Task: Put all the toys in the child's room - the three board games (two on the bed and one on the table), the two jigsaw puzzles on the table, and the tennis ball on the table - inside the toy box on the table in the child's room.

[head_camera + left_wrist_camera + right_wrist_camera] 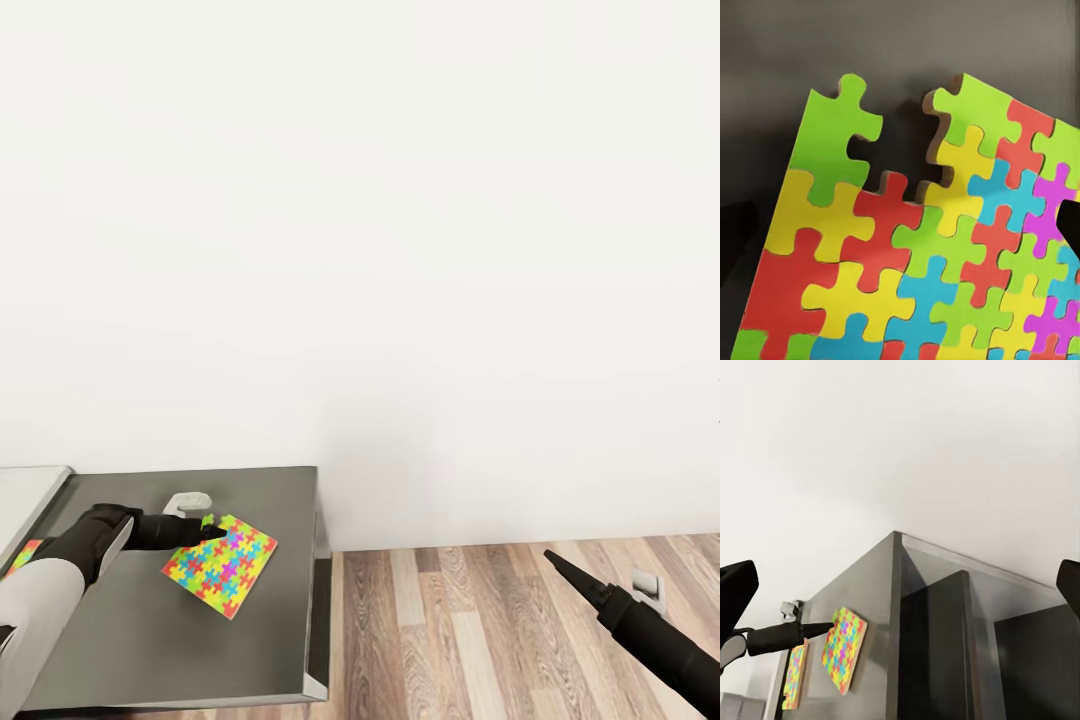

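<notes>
2 jigsaw puzzles show in the head view. 1 puzzle (221, 565) lies flat on the dark grey section of the bench (150, 640), near its far right corner, turned at an angle to the bench edges. The second puzzle (22, 556) shows as a small coloured sliver at the far left, mostly hidden behind the left arm, near where the pale grey bench top (25, 495) meets the dark section.

The left end effector (207, 523) sits at the far corner of the first puzzle, its dark fingers touching that corner; whether they pinch it cannot be told. In the left wrist view this puzzle (922, 255) shows 1 piece missing at its edge, leaving a notch.

The right end effector (562, 566) hangs over the wood-plank floor (480, 630), well apart from the bench; in the right wrist view its 2 fingertips (735, 592) stand spread wide, gripping nothing. That view shows both puzzles (844, 649) from the side, with the white wall (400, 250) behind.
</notes>
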